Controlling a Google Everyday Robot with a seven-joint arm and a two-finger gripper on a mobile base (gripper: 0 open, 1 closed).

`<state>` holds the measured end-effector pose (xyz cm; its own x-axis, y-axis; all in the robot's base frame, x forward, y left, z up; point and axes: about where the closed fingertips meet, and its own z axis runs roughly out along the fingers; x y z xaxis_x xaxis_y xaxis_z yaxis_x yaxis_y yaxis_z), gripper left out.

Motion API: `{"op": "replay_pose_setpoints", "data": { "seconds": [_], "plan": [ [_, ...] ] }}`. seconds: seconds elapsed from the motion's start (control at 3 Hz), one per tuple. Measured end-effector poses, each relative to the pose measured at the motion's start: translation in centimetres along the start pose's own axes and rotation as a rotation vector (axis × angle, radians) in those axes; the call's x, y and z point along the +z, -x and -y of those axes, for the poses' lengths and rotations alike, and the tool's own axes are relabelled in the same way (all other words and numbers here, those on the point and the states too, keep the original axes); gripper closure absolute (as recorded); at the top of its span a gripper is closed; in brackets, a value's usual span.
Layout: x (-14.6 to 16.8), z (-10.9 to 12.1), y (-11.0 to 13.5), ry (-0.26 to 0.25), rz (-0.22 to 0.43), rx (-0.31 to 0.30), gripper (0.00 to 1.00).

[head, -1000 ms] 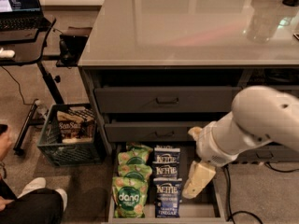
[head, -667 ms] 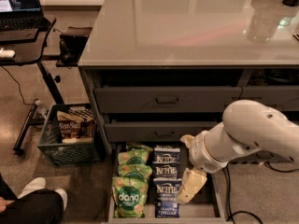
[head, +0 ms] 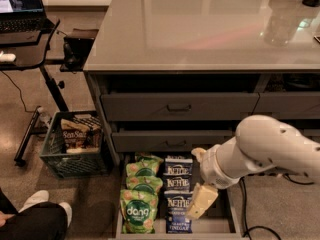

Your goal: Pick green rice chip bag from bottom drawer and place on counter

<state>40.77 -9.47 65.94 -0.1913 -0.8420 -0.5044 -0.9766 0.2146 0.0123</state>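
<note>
The bottom drawer is pulled open at the foot of the dark-grey cabinet. Three green rice chip bags lie in a column on its left side; the nearest shows the white "dang" lettering, with two more behind it. Dark-blue Kettle bags lie in a column beside them. My cream gripper hangs from the white arm over the drawer's right part, just right of the Kettle bags and apart from the green bags. The glossy counter is above.
Two shallower drawers with bar handles sit above the open one. A green crate of snacks stands on the floor at left. A black desk with a laptop is far left. A person's leg and shoe are at bottom left.
My arm has swung left, carrying the gripper left over the open drawer, closer to the Kettle bags. The bags have not moved.
</note>
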Motion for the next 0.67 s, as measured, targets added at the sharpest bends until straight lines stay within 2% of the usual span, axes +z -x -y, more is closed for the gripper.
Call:
{"op": "replay_pose_setpoints", "data": {
  "seconds": [0.33,0.67],
  "plan": [
    [3.7,0.8,-1.0,-0.009,0.063,0.007,0.0],
    [7.7,2.0,-1.4,-0.023,0.111,-0.019,0.0]
  ]
}}
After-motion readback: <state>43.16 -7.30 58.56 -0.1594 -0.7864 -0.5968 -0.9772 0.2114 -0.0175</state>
